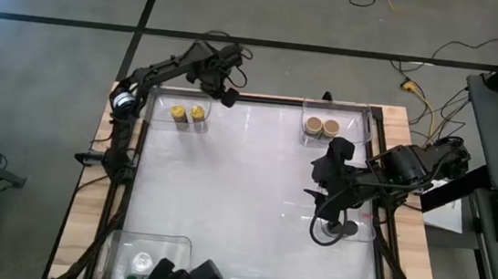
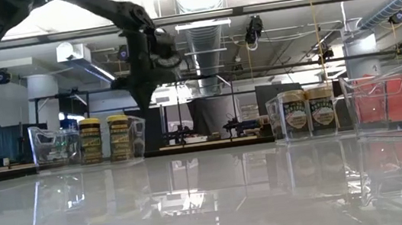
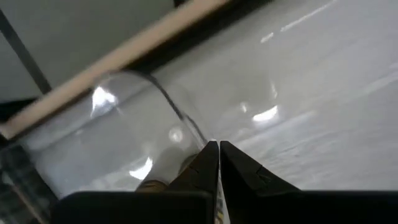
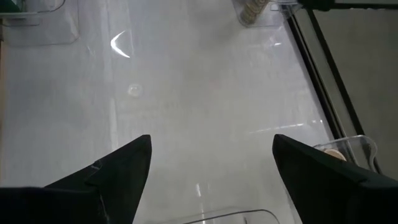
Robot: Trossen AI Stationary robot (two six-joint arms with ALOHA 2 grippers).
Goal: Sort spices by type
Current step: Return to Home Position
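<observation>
Two yellow-lidded spice jars (image 1: 188,113) stand in a clear tray (image 1: 163,104) at the far left. Two tan-lidded jars (image 1: 321,125) stand in a clear tray (image 1: 360,123) at the far right. My left gripper (image 1: 227,93) hangs shut and empty just right of the yellow jars' tray, above the table (image 2: 145,98). In its wrist view the shut fingertips (image 3: 218,149) point down beside that tray's rounded corner (image 3: 163,99). My right gripper (image 4: 211,155) stands open and empty, raised over the table's right side (image 1: 322,194).
A clear tray (image 1: 129,242) at the near left corner holds green-lidded jars (image 1: 141,262). Another clear tray (image 1: 364,231) lies near the right edge under my right arm. The middle of the white tabletop (image 1: 245,185) lies bare. A wooden frame (image 1: 102,144) edges the table.
</observation>
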